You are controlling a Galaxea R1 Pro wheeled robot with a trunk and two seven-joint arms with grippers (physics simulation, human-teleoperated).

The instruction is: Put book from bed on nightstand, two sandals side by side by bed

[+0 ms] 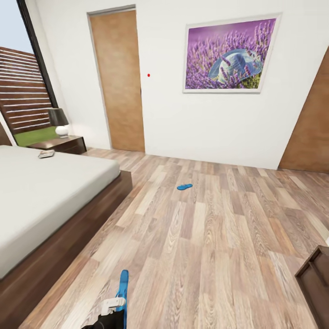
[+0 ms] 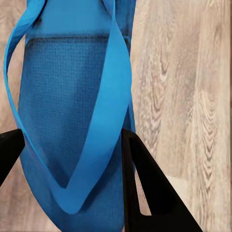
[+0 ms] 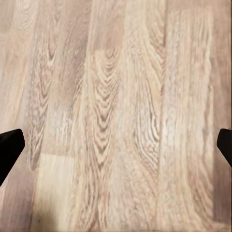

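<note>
Nearest: our left tool (image 2: 67, 159) grips first flat bright-blue sandal (image 2: 72, 111), black fingers (image 2: 145, 188) on both sides of sole. In head view this sandal (image 1: 122, 288) sits low by left arm, long axis pointing away from us, near dark-brown bed frame (image 1: 68, 246).

Right tool (image 3: 116, 150) spread wide, holds nothing, above light-brown plank floor (image 3: 116, 96).

Farther: second blue sandal (image 1: 184, 186) flat on floor, well apart from bed, ahead and right of held one. Right arm looks nearer, we think.

Farthest: thin small book (image 1: 46, 154) on grey mattress (image 1: 41, 187), near dark-brown nightstand (image 1: 61, 144).

Count: two sandals, one book, one nightstand seen.
</note>
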